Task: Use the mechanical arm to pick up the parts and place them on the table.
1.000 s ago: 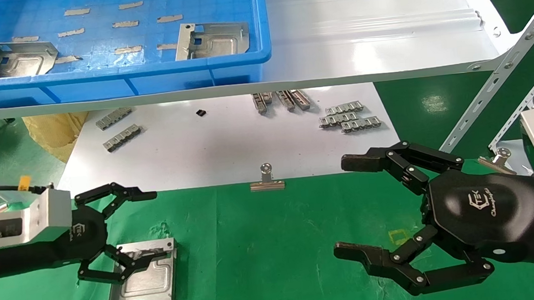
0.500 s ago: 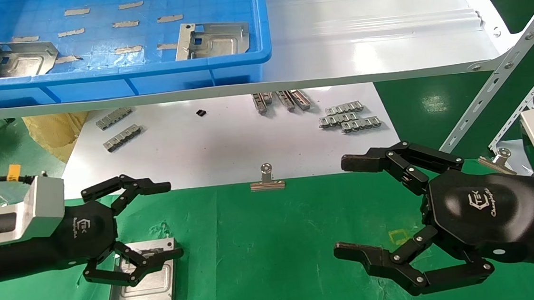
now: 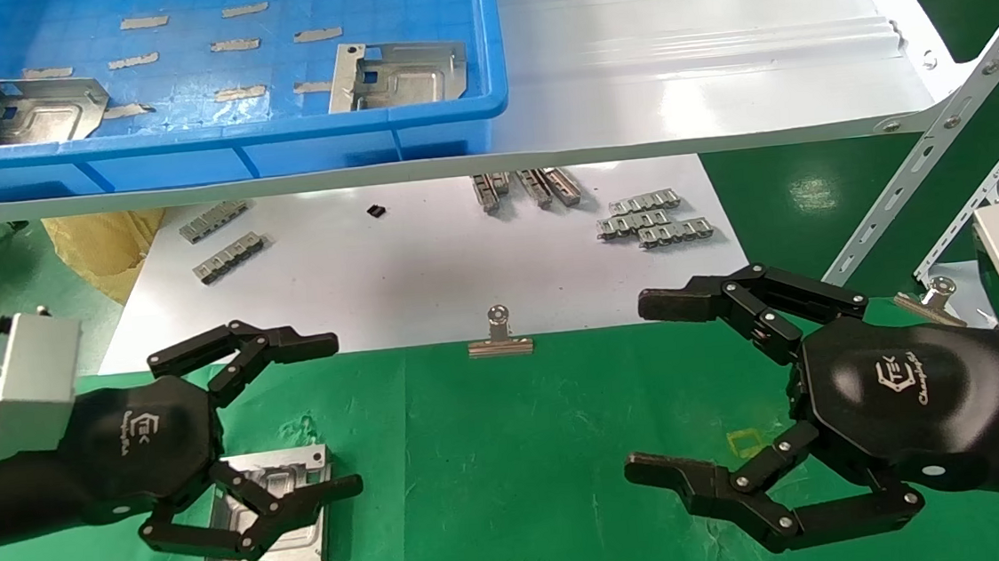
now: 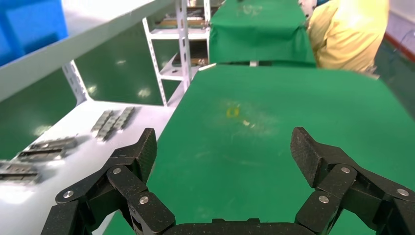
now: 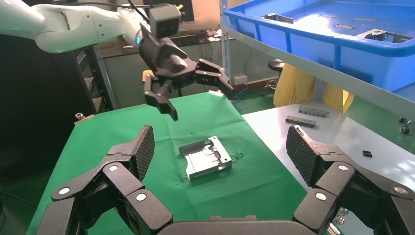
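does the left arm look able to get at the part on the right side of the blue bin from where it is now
Probably yes. The left end effector is open and empty, above the plate on the green cloth. The part lies uncovered in the open-topped blue bin, though on a higher shelf.

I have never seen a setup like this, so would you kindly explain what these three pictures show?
It is a two-armed robot with black jointed hands. One picture looks down from its head; the other two look out from its wrists. The left hand is open above a metal part lying on the green table; the right-wrist picture shows a clear gap, so nothing is held. The right hand waits open on the right. Two more parts lie in the blue bin on the shelf.
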